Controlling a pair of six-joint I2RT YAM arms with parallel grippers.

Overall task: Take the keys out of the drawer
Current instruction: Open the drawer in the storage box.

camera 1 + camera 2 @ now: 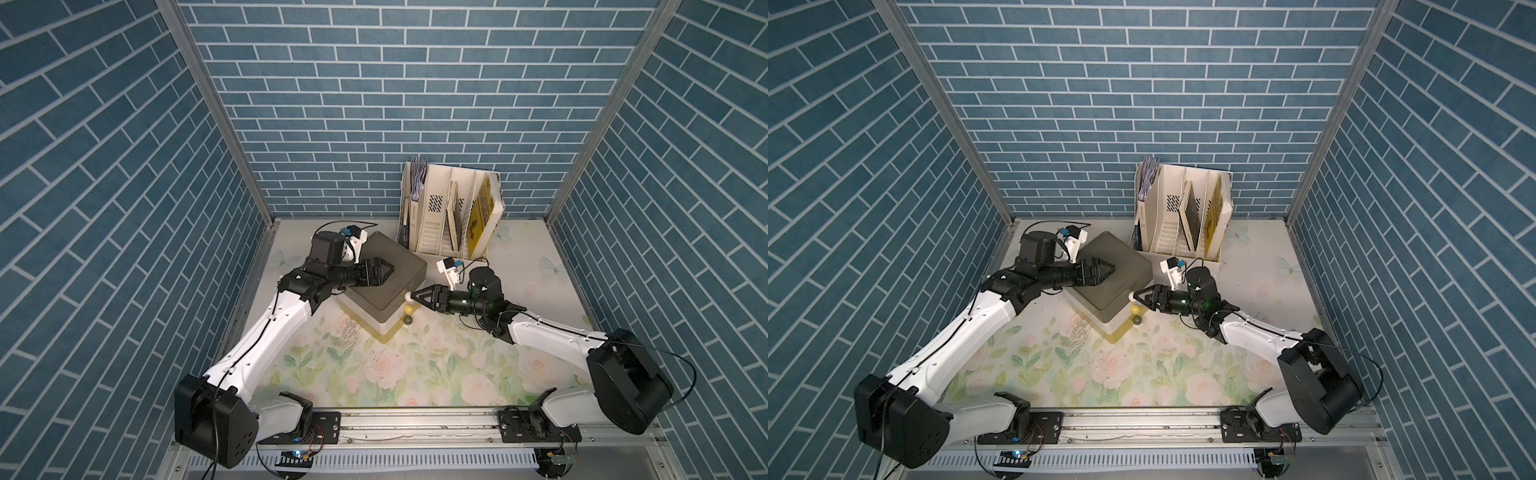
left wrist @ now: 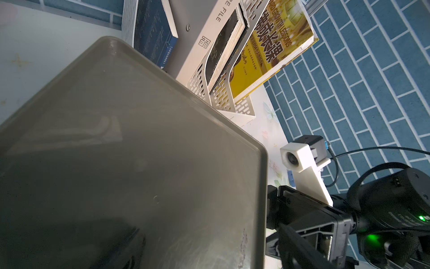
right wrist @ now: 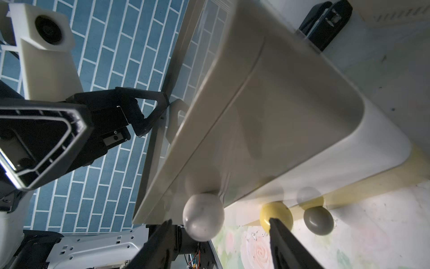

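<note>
- Closing the spread right end effector [image 3: 220, 221] squarely on the white knob [image 3: 202, 216] matters: one finger sits by the yellow knob [image 3: 275, 213], so centre first, then pull straight out.
- On the chest [image 1: 386, 299] lies the left end effector [image 1: 384, 270], likely bracing it; its jaws are open.
- No keys show; presumably they are inside the shut drawers [image 3: 244, 139].
- Floral bench [image 1: 415, 374], blue brick walls [image 1: 374, 83], file rack [image 1: 440, 216] behind.

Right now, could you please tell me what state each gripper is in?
Left gripper: above the drawer unit; open.
Right gripper: open, jaws either side of the white knob, not clamped on it.
</note>
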